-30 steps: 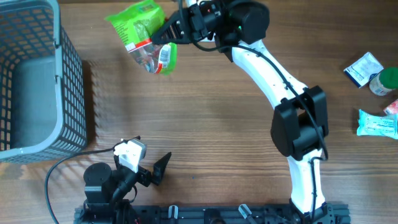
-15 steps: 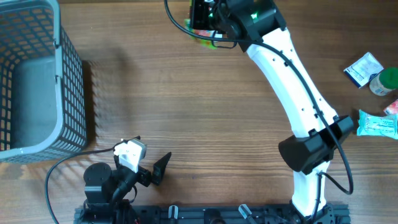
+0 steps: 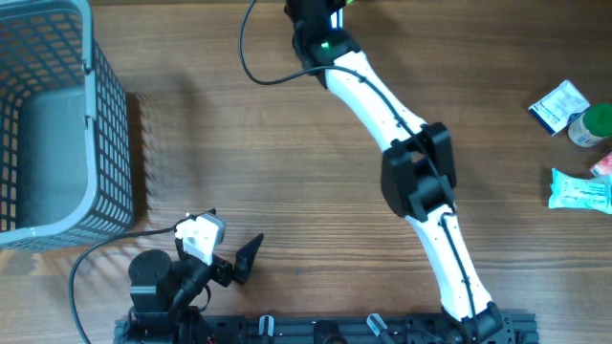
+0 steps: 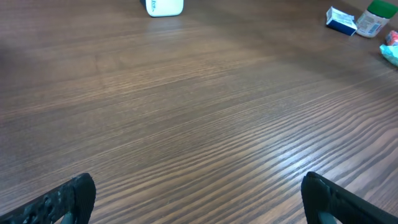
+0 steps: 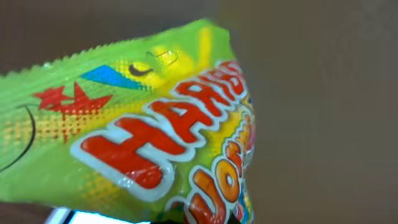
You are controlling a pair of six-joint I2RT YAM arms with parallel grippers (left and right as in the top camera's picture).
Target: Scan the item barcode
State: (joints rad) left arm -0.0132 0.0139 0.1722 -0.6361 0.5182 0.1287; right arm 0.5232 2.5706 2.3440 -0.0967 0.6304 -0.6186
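The item is a green Haribo candy bag (image 5: 137, 137) that fills the left half or so of the right wrist view, with its printed front facing that camera and no barcode showing. My right gripper is shut on its lower part, and the bag hides most of the fingers. In the overhead view the right arm (image 3: 373, 96) stretches to the table's far edge, so its gripper and the bag lie beyond the top of the picture. My left gripper (image 3: 229, 246) rests near the front left edge. It stands open (image 4: 199, 205) over bare wood, its fingertips (image 4: 62, 202) far apart.
A grey mesh basket (image 3: 96, 124) stands at the left. At the right edge lie a blue-white packet (image 3: 560, 103), a green-capped bottle (image 3: 590, 124) and a teal packet (image 3: 580, 189). A white object (image 4: 164, 6) sits at the far edge in the left wrist view.
The right arm has carried the candy bag from the upper left of the table past its far edge, out of the overhead view. The left arm has not moved.
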